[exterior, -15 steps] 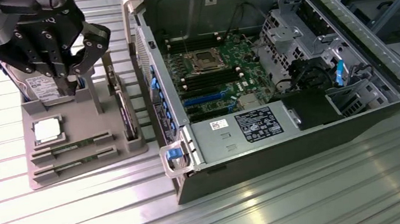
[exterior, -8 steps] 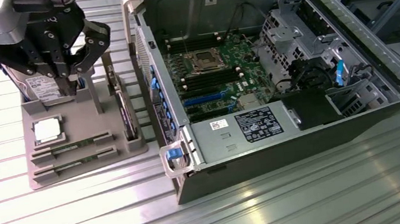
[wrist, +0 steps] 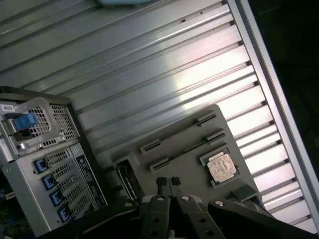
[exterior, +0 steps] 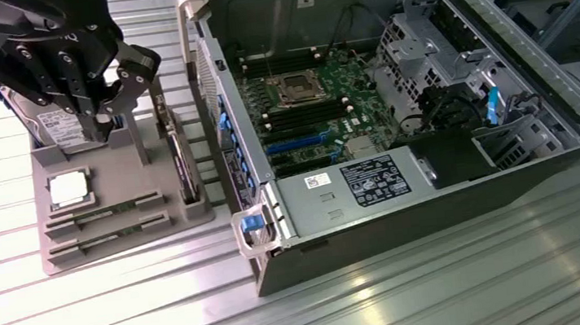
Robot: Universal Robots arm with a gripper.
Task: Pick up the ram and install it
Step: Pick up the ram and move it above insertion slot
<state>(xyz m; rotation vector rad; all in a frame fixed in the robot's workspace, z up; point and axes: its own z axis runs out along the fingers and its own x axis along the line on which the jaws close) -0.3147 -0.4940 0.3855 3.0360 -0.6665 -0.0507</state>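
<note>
Two slim ram sticks (exterior: pixel 104 211) (wrist: pixel 179 133) stand on edge in the clip slots of the grey parts holder (exterior: pixel 115 162) (wrist: pixel 194 172), one beside the other. My black gripper (exterior: pixel 111 125) (wrist: pixel 168 183) hangs above the holder's far part, apart from the ram, with its fingertips together and nothing between them. At the exterior view's right stands the open computer case (exterior: pixel 403 190), its motherboard (exterior: pixel 305 103) and dark memory slots exposed.
The holder also carries a square silver processor (exterior: pixel 69 190) (wrist: pixel 222 167), a hard drive (exterior: pixel 56 127) and an upright expansion card (exterior: pixel 180 158). The case's rear panel (wrist: pixel 45 164) with blue tabs lies close to the holder. Ribbed metal tabletop (exterior: pixel 447 292) surrounds everything.
</note>
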